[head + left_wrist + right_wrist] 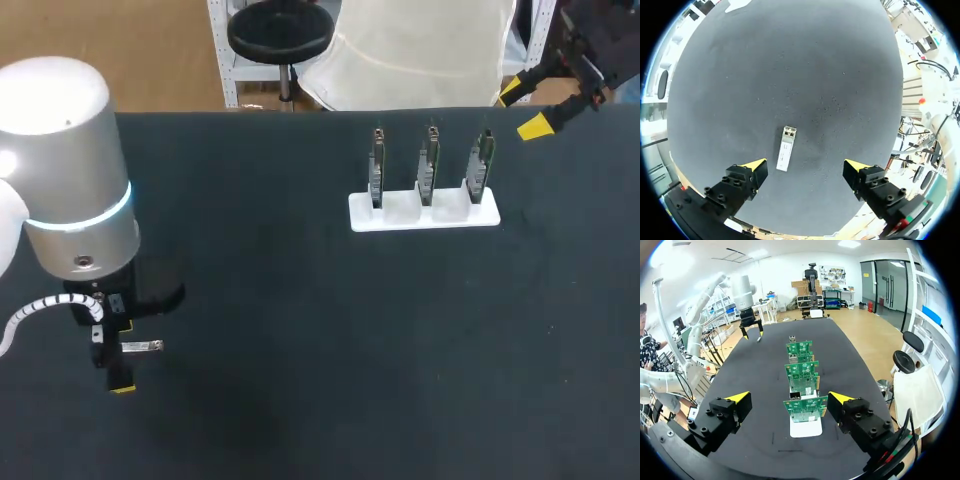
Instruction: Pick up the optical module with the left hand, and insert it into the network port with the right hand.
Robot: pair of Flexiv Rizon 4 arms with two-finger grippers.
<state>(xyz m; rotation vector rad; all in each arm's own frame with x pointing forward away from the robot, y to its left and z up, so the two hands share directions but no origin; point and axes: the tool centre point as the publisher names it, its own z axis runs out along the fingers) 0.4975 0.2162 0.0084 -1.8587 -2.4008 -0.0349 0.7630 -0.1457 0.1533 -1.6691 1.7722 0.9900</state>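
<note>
The optical module (785, 148), a small silver metal bar, lies flat on the black table (790, 65). It rests just ahead of my left gripper (805, 165), nearer one finger (747, 175), and touches neither. This gripper is open. In the head view the module (142, 346) shows beside the left gripper (118, 350) near the table's left edge. Three upright green port boards (428, 165) stand in a white holder (424, 215) at the back right. My right gripper (525, 108) hovers open beyond the holder's right end; its wrist view looks along the row of boards (805, 410).
The black table top (320, 340) stretches bare between the module and the white holder (806, 429). The table's back edge runs just behind the boards. My left arm (742, 290) shows far across the table in the right wrist view.
</note>
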